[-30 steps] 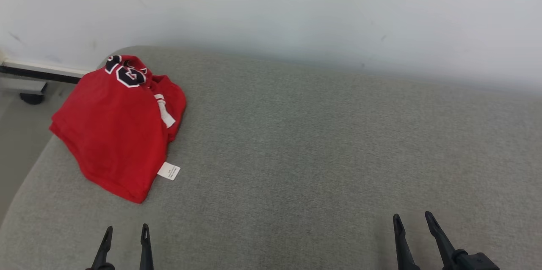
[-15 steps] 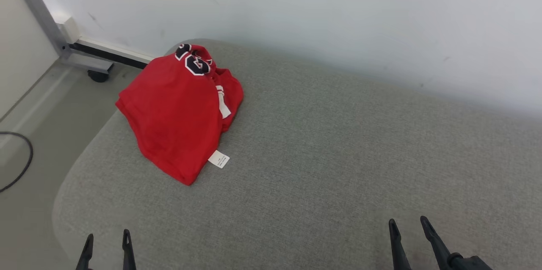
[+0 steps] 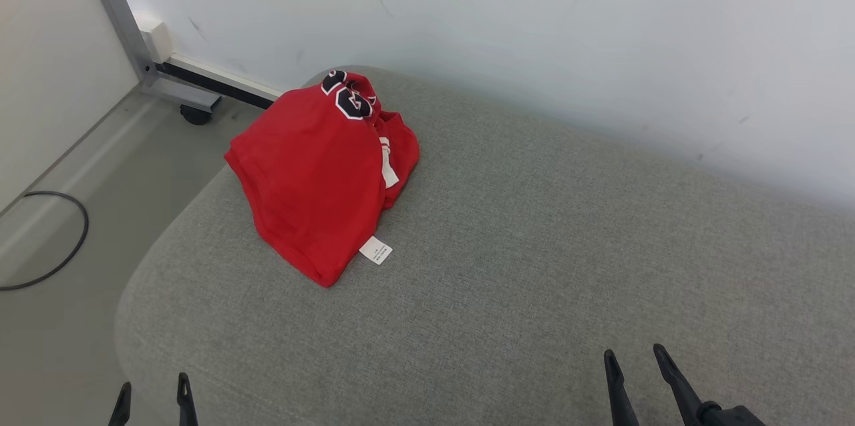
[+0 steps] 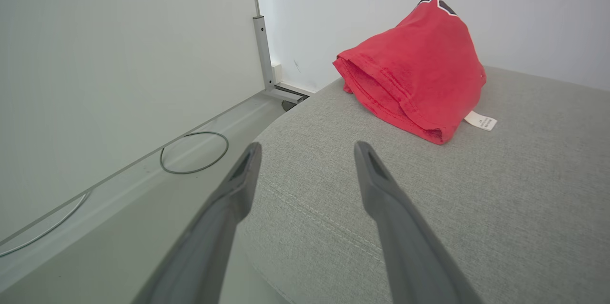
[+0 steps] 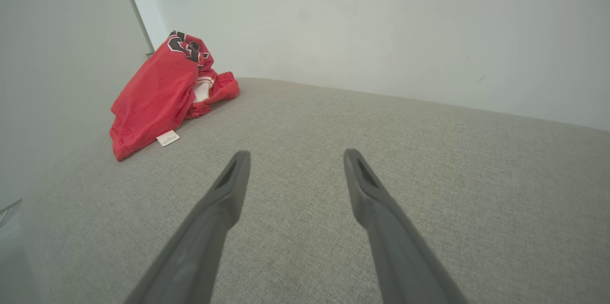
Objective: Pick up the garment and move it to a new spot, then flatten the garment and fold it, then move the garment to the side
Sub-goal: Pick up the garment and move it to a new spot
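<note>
Bright, even, diffuse light; the crumpled red cloth garment (image 3: 314,179) throws only a faint soft shadow on the grey woven cushion (image 3: 534,266); wrist views bow at their edges.

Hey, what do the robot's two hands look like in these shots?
The left hand and right hand match: each has two long, slim, dark grey fingers tapering toward the tips, with a narrow slot near each tip.
</note>
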